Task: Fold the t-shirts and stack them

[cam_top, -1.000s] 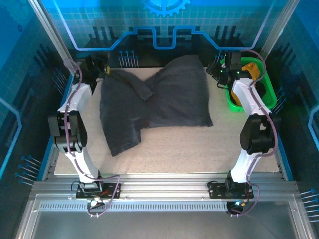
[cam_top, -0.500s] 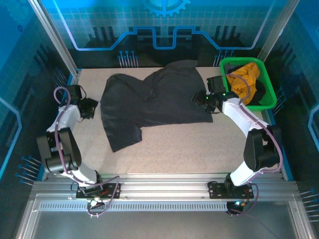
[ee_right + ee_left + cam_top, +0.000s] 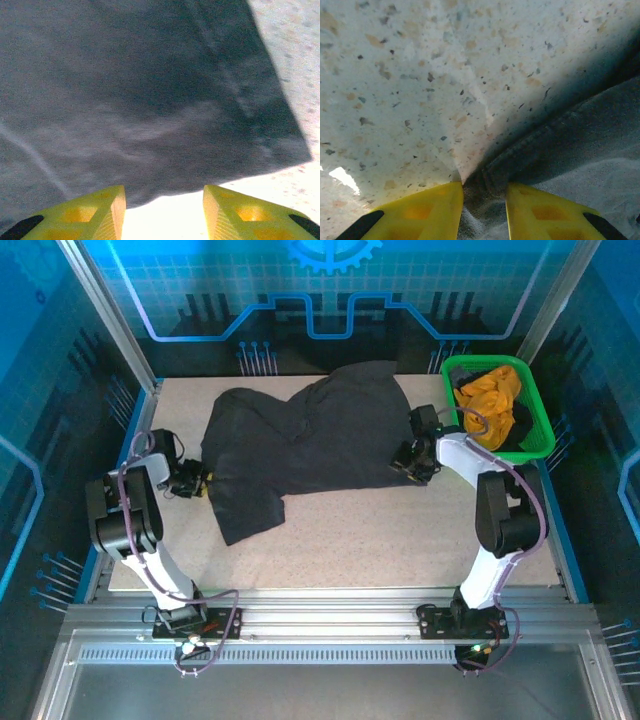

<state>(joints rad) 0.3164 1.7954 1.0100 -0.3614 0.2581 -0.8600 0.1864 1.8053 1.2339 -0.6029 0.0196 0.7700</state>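
A black t-shirt (image 3: 310,440) lies spread and rumpled over the middle of the table, one flap reaching toward the front left. My left gripper (image 3: 200,483) sits low at the shirt's left edge. In the left wrist view its jaws (image 3: 484,187) are still part open around a bunched fold of the black t-shirt's hem (image 3: 580,145). At the shirt's near right corner my right gripper (image 3: 405,462) is open. In the right wrist view the gripper (image 3: 164,192) has bare table between its fingers and the cloth edge (image 3: 150,90) just ahead. An orange t-shirt (image 3: 488,393) lies crumpled in the basket.
A green plastic basket (image 3: 480,360) stands at the back right corner, just behind the right arm. The speckled table (image 3: 380,540) shows bare in front of the shirt. Aluminium frame posts and blue walls close in the sides and back.
The left arm came from the back left corner down to the shirt's left edge and its jaws narrowed on the hem. The right arm left the basket for the shirt's near right corner.
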